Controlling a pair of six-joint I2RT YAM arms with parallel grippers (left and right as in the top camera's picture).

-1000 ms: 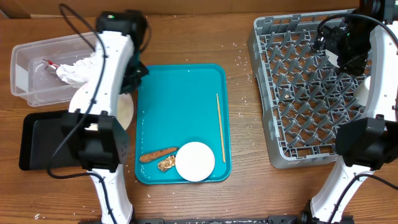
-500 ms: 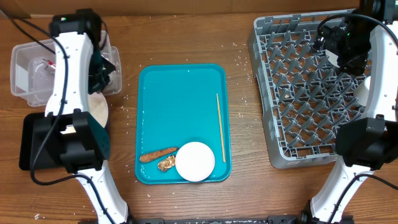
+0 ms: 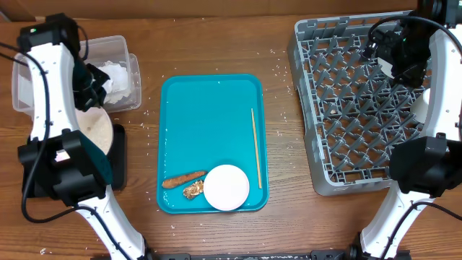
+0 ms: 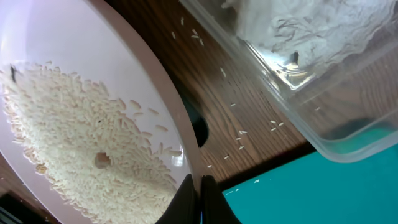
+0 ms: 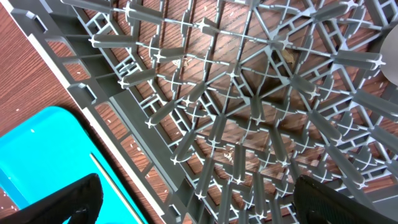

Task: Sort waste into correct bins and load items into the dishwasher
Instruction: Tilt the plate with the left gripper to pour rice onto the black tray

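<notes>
Wooden desk [image 3: 216, 43] setup: the plate [image 3: 96, 130] of rice is pinched at its rim by the left fingers [image 4: 211, 202], over the edge of the black bin [image 3: 43, 162] and just beside the clear tub [image 3: 126, 79]. Over on the other side, the right fingers [image 5: 68, 199] are spread wide above the grey rack [image 3: 346, 108].

Rice-covered plate [image 3: 95, 131] above black bin [image 3: 118, 165]; round dish [image 3: 227, 187], stick [image 3: 255, 148], food scraps [image 3: 184, 180] on teal tray [image 3: 209, 115].

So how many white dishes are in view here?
2 certain: the rice plate gripped by the left gripper beside the clear bin, and a round dish at the teal tray's front. A white shape at the rack's right edge, behind the right arm, may be a third.
</notes>
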